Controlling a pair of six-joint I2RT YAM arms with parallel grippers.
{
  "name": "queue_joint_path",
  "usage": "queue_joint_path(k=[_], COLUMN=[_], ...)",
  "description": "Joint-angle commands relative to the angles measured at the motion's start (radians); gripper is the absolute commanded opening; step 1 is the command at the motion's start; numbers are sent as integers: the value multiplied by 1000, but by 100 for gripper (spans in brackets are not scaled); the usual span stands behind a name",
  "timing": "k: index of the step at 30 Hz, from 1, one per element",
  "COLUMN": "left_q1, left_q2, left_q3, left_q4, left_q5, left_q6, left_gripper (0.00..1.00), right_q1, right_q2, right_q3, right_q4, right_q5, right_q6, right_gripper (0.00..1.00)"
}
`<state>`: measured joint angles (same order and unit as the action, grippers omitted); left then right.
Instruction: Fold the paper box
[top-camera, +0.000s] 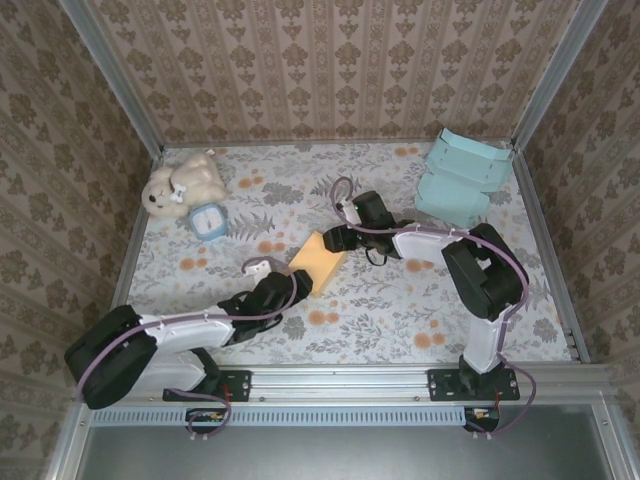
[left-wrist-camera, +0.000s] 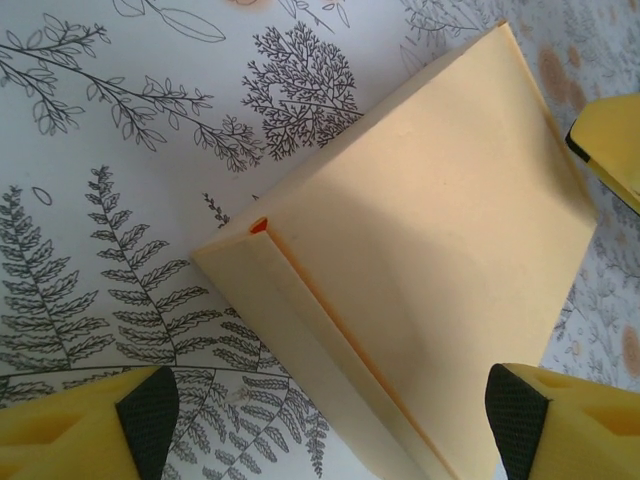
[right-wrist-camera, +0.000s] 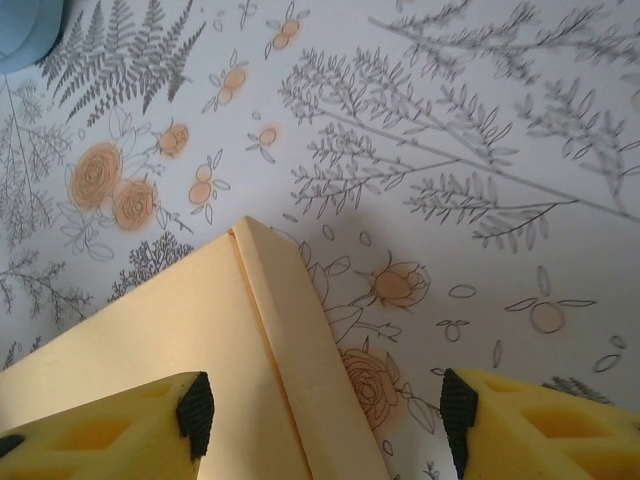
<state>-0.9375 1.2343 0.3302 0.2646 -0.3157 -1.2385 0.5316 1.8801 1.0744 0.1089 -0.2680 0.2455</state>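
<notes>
Reference = paper box. It lies flat on the tabletop, roughly mid-surface. The plush toy is well off to its far-left, and the blue cartons are well off to its far-right.

Left pincer sits at the box's near-left end. It's open, with one pad on each side of the box and no visible squeeze. Right pincer is at the box's far-right end, also open. One of its fingers is over the box panel and the other is over bare tabletop beside the box edge. Neither is holding anything.

Why, my read: the arms bracket the box from opposite ends so one can pin it while the other works a flap. The box looks closed up, so most of the folding is probably done.

Orientation: the box sits diagonal to the tabletop edges. Its long axis looks to run near-left to far-right, roughly along the line between the two pincers, though it's close to square so I'm not certain. Seams run along the two end edges, one by each pincer. Both wrist views show a seam.
</notes>
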Motion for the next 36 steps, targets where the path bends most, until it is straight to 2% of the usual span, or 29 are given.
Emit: queue_joint_path(k=[1, 4, 11, 15, 21, 27, 36], left_q1=[-6, -6, 25, 72, 185, 301, 489], left_q2=[51, 110, 203, 233, 271, 317, 429], left_q3=[55, 81, 153, 201, 303, 424, 615], left_q4=[49, 78, 96, 99, 61, 3, -96], left_q5=[-26, -19, -18, 30, 128, 172, 239], left_q6=[-11, -1, 40, 78, 147, 214, 321], left_gripper=[83, 82, 76, 71, 69, 68, 68], right_q1=[-4, -4, -5, -5, -1, 9, 37], right_q2=[28, 34, -25, -87, -125, -76, 128], right_q3=[10, -11, -93, -156, -184, -102, 116], right_q4=[30, 49, 105, 171, 283, 326, 388], right_q5=[-57, -74, -132, -152, -157, -104, -77], right_q6=[-9, -5, 38, 102, 238, 310, 409], right_gripper=[63, 62, 53, 51, 47, 46, 45])
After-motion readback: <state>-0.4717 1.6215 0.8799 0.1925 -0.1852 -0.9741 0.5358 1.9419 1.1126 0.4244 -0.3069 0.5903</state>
